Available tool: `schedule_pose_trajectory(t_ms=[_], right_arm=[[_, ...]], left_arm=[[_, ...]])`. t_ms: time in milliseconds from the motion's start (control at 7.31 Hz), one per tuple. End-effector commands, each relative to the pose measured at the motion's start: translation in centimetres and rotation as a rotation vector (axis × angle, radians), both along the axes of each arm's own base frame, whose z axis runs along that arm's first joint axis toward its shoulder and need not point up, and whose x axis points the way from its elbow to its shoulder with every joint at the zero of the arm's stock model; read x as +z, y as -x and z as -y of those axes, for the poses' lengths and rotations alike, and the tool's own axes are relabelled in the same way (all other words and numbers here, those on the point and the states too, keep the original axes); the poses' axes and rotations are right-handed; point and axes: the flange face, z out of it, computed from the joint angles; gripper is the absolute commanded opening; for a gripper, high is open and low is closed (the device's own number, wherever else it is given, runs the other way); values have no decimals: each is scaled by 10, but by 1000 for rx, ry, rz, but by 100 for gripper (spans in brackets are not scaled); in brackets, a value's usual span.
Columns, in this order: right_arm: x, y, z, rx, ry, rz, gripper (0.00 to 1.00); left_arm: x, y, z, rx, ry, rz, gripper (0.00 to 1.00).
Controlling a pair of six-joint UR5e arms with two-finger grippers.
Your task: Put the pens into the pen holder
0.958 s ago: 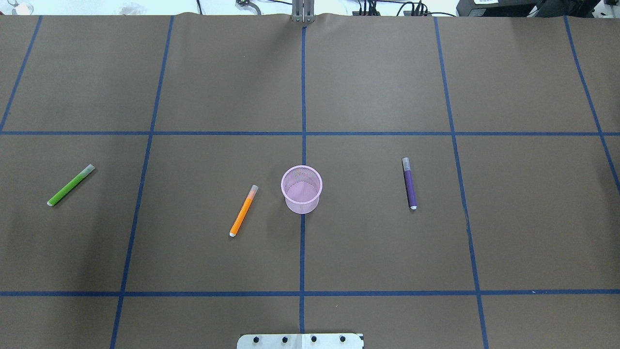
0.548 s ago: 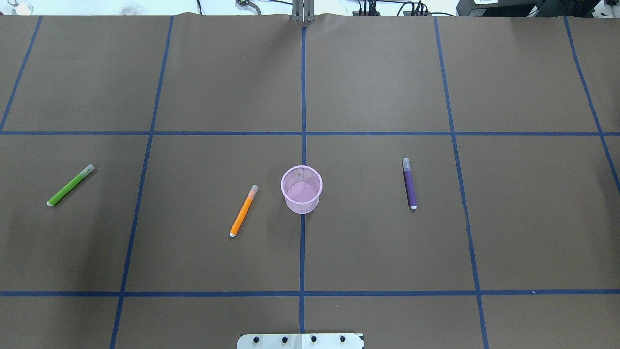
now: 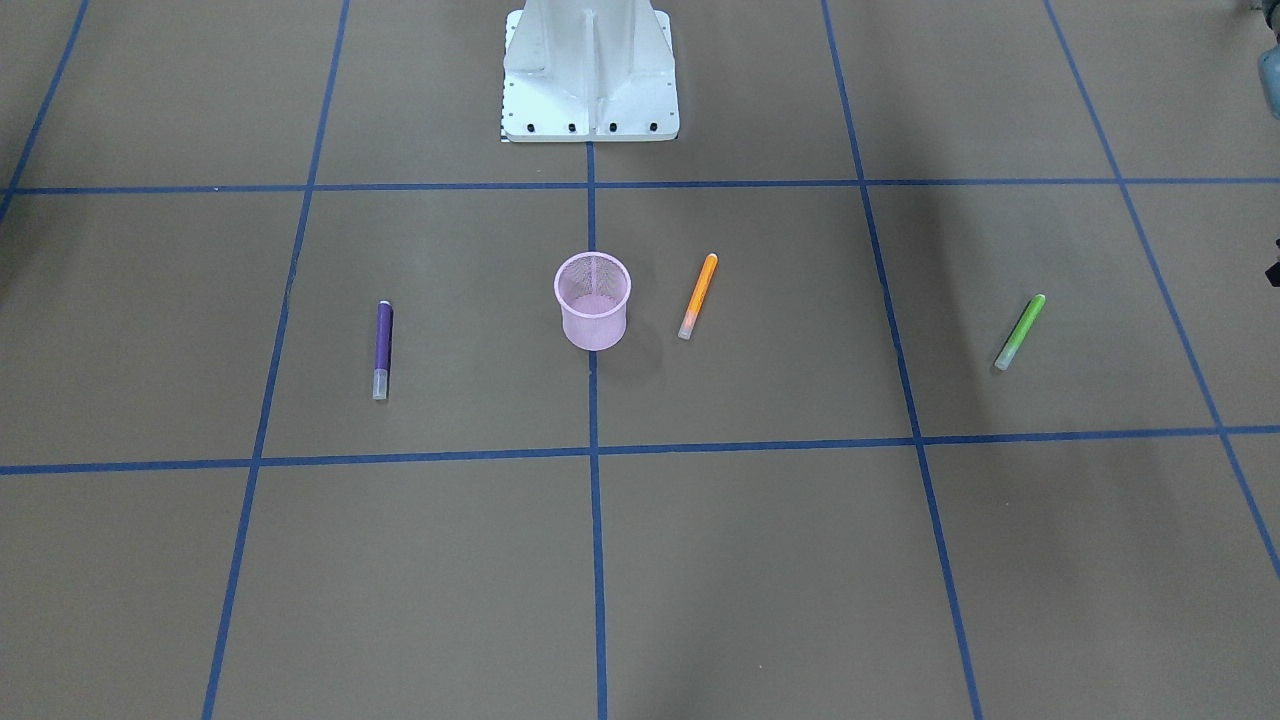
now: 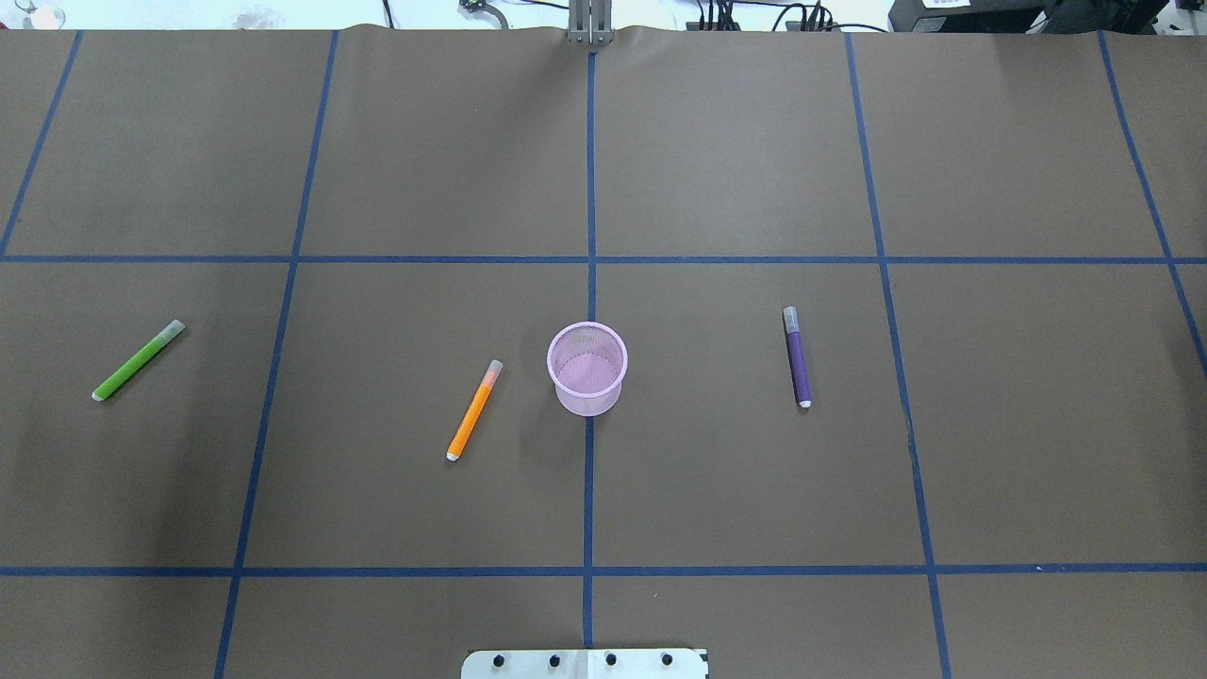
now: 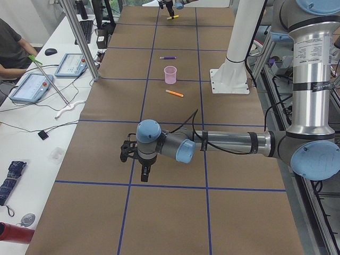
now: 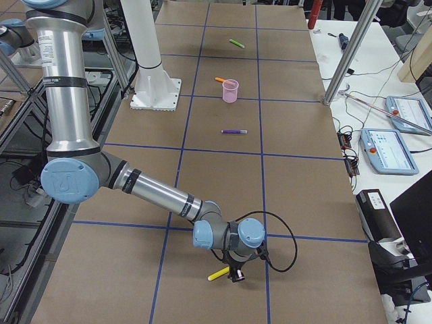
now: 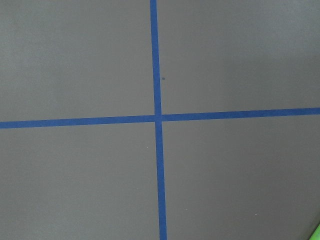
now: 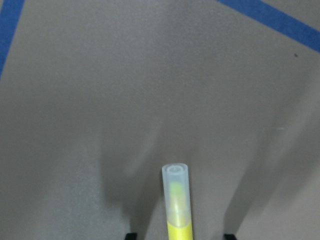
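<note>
The pink mesh pen holder (image 4: 586, 404) (image 3: 593, 328) stands upright mid-table. The orange pen (image 4: 473, 410) lies just left of it, the purple pen (image 4: 797, 356) to its right, and the green pen (image 4: 138, 360) far left. The yellow pen (image 8: 177, 210) (image 6: 218, 273) lies at the table's right end, outside the overhead view. My right gripper (image 8: 179, 236) (image 6: 236, 275) is open, with a fingertip on each side of the yellow pen and a gap to each. My left gripper (image 5: 144, 174) points down over bare table at the left end; I cannot tell whether it is open or shut.
The white robot base (image 3: 590, 70) stands at the table's near edge. Metal posts (image 5: 79, 37) (image 6: 351, 47) and desks with teach pendants (image 5: 32, 85) (image 6: 395, 148) line the far side. A seated person (image 5: 10, 48) is there. Blue tape lines grid the table.
</note>
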Motion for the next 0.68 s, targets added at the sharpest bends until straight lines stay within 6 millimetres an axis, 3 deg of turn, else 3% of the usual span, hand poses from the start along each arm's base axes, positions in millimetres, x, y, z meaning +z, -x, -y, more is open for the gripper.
schedule_pose_trajectory(t_ms=[0,137,274,411,548], right_arm=[[0,0,0,0,1,0,21],[1,0,-1,0,4,-2,0],[-2,0,1,3,-3,2,0],[-24,2,13,16,-39,16,0],[-67,4,30,102,-61,26,0]], left_arm=[[-1,0,0,0,-2,0,100],[-1,0,0,0,-2,0,100],[-2,0,0,0,-3,0,100],[-3,0,0,0,-6,-1,100],[-5,0,1,0,-15,-2,100]])
